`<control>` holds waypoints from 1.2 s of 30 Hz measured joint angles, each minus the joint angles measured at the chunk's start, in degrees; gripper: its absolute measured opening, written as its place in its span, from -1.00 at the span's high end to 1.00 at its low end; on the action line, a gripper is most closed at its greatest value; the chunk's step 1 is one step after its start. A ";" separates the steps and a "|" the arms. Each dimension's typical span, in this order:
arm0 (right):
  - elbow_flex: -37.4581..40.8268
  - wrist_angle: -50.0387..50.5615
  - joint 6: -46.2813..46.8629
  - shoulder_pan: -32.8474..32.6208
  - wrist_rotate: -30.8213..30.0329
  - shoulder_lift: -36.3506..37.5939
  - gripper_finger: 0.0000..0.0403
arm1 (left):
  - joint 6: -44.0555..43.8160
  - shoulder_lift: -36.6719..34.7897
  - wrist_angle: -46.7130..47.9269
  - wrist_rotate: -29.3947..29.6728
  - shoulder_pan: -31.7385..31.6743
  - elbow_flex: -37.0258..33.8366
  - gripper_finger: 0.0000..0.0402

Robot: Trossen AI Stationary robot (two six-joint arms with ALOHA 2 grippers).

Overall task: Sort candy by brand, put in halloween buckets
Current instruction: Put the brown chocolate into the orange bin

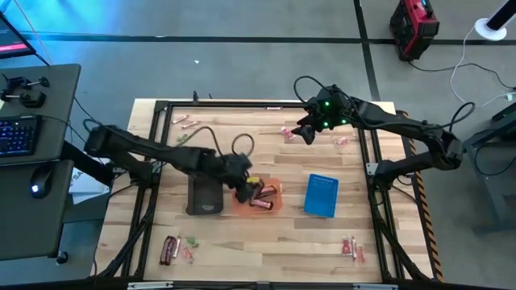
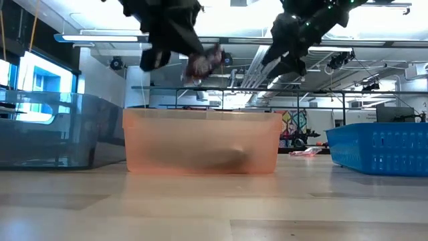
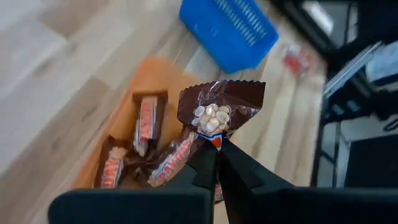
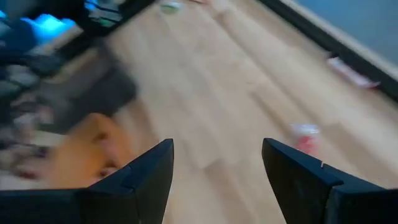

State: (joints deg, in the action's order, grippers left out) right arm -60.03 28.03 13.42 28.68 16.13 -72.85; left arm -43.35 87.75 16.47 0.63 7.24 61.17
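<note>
Looking down from the high view, the left gripper [image 1: 244, 187] hangs over the orange bucket [image 1: 271, 208], between the dark bucket [image 1: 205, 196] and the blue bucket [image 1: 322, 195].

Low view: a wrapped piece [image 2: 204, 62] hangs above the orange bucket's rim.

Left wrist: fingers pinch a brown candy bar [image 3: 217, 111]; similar bars [image 3: 147, 123] lie below.

Right wrist: the right gripper [image 4: 217, 163], partly open, hovers near a blurred, probably pink candy [image 4: 305, 135].
</note>
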 joint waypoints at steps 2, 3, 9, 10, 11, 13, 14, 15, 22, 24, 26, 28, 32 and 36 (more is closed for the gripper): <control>-0.34 0.00 2.10 -0.88 1.48 0.87 -0.18 | 0.13 2.08 0.55 0.02 0.48 0.00 0.91; -0.52 -0.02 3.09 -1.55 1.48 1.48 -0.18 | 0.68 2.77 1.22 0.00 0.46 0.00 0.88; -2.54 -0.05 8.62 -8.18 -2.91 5.68 -0.18 | 6.92 3.94 2.18 1.11 0.46 -0.07 0.54; -2.93 0.00 9.35 -9.52 -4.48 6.30 -0.18 | 8.07 3.67 2.32 1.14 0.54 -0.06 0.47; -3.35 -0.03 10.34 -10.89 -6.16 6.94 -0.18 | 9.07 3.21 2.58 1.08 0.72 -0.05 0.40; -3.90 0.05 13.02 -13.30 -9.37 8.13 -0.18 | 9.86 1.67 3.73 0.46 1.57 -0.04 0.27; -4.08 0.19 14.83 -14.51 -10.86 8.59 -0.18 | 9.90 0.64 5.06 -0.16 2.39 -0.05 0.22; -4.11 0.21 16.65 -15.67 -12.42 9.01 -0.18 | 9.36 -0.29 6.88 -0.75 3.53 -0.04 0.17; -4.11 5.69 24.01 -24.12 -18.16 9.50 -0.18 | -6.21 -3.48 24.60 -3.32 19.71 -0.04 0.04; -4.13 6.95 24.91 -26.32 -20.17 9.33 -0.18 | -14.30 -3.48 28.59 -4.63 25.73 -0.04 0.04; -4.11 8.13 25.19 -28.29 -22.15 9.28 -0.18 | -22.09 -3.38 31.25 -5.00 31.37 -0.04 0.04; -4.11 8.14 25.19 -29.85 -23.89 9.29 -0.18 | -29.64 -2.85 34.94 -4.72 36.00 -0.04 0.04; -4.11 8.22 25.18 -31.62 -24.66 9.29 -0.18 | -40.26 -0.77 40.57 -7.89 41.51 -0.04 0.04; -4.11 8.32 24.35 -31.76 -24.68 9.28 -0.18 | -42.78 2.66 42.35 -13.15 43.51 -0.07 0.04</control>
State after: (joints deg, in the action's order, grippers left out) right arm -64.14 36.36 37.78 -3.08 -8.56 -63.57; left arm -86.13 90.41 58.83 -12.52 50.76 61.10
